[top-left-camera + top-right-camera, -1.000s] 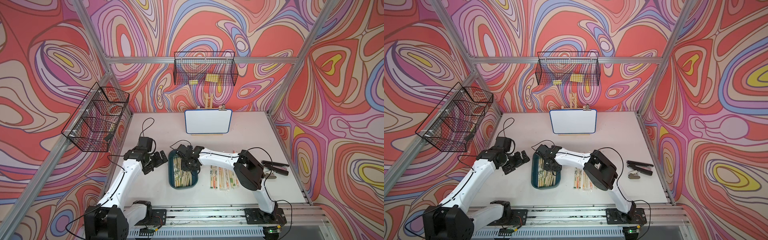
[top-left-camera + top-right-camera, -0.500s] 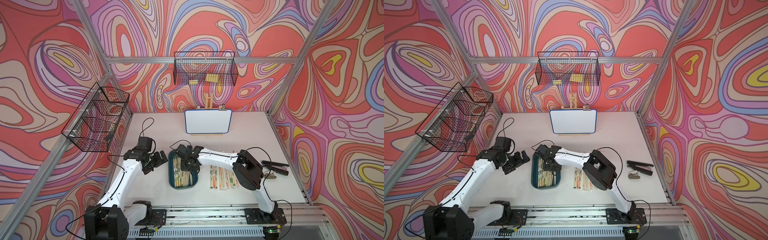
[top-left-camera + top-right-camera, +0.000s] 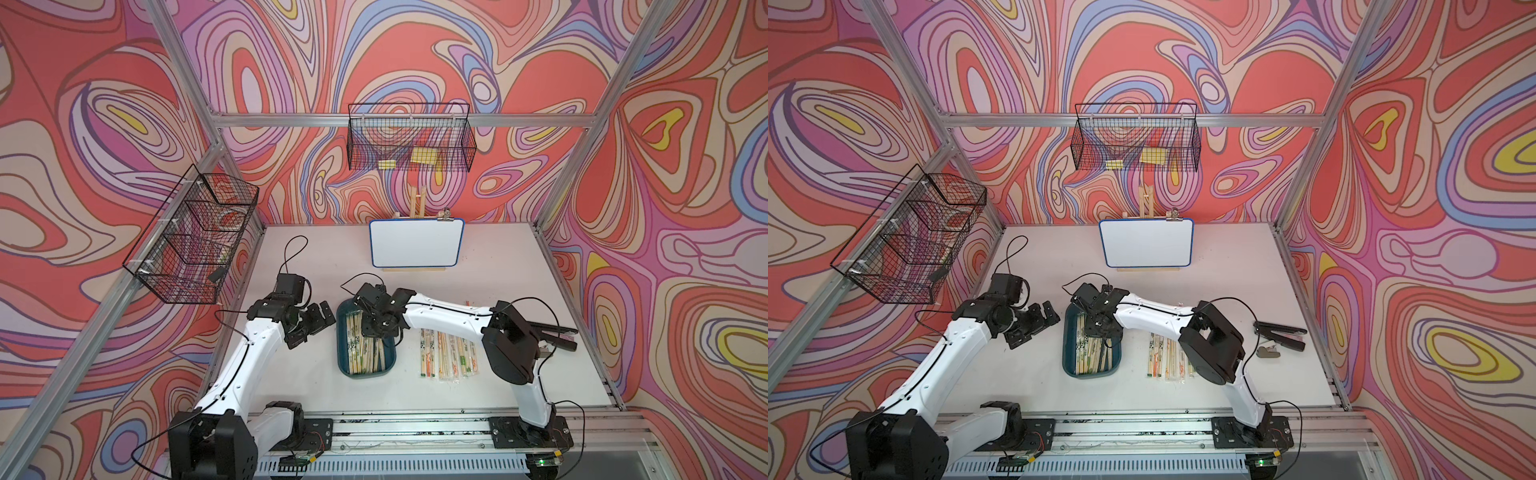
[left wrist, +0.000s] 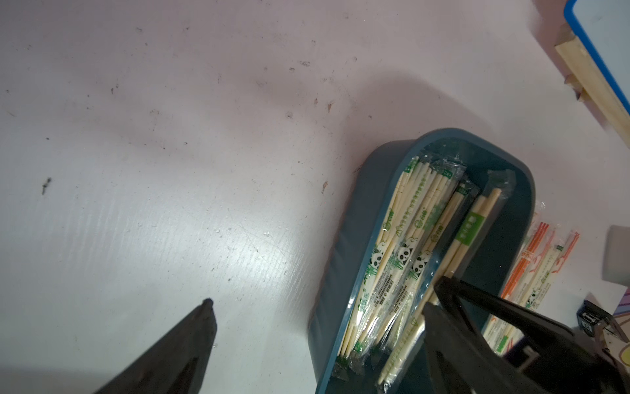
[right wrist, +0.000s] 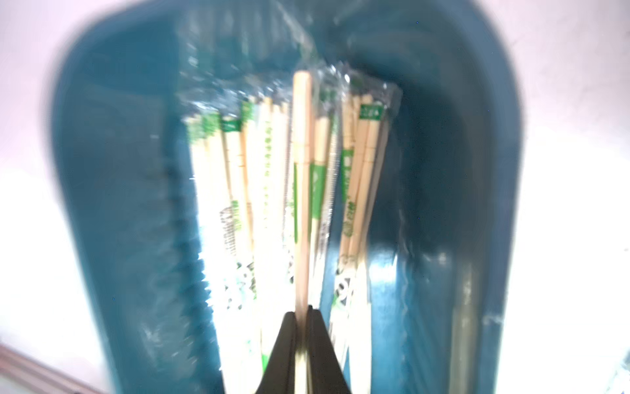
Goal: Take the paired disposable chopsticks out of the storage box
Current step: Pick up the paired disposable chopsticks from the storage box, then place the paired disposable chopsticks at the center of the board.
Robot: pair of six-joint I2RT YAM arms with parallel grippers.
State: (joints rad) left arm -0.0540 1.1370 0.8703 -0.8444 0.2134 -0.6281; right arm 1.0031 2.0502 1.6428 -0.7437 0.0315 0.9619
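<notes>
Here the right claw (image 5: 301, 317) is down in the far half of the box (image 3: 365, 373), its jaws nearly shut on a single sleeved pair of chopsticks (image 5: 302, 170); the rest of the chopsticks (image 3: 363, 353) lie lengthwise in the box, crowded toward its left wall. The box sits on the bench (image 3: 316, 257) between the two arms. A row of pairs already out (image 3: 446, 353) lies just right of it. The left claw (image 3: 316, 322) hovers just left of the box with its jaws wide and nothing in them.

The step in hand looks like the lift-out. The grip seems to sit near the middle of the pair, so neither end should sag much; raise it slowly and straight up until both ends clear the rim, then carry it right and lay it parallel to the row. The plastic sleeves look slick and overlap, so a neighbour may cling and ride up; a small pause above the pile would show this. The left claw could steady the box if it shifts.

As for print, the sleeves in the box carry green marks, small panda figures and black barcodes; the gripped pair shows a solid green block; those on the bench include orange marks. The green characters are too small to read, and no brand can be made out.
</notes>
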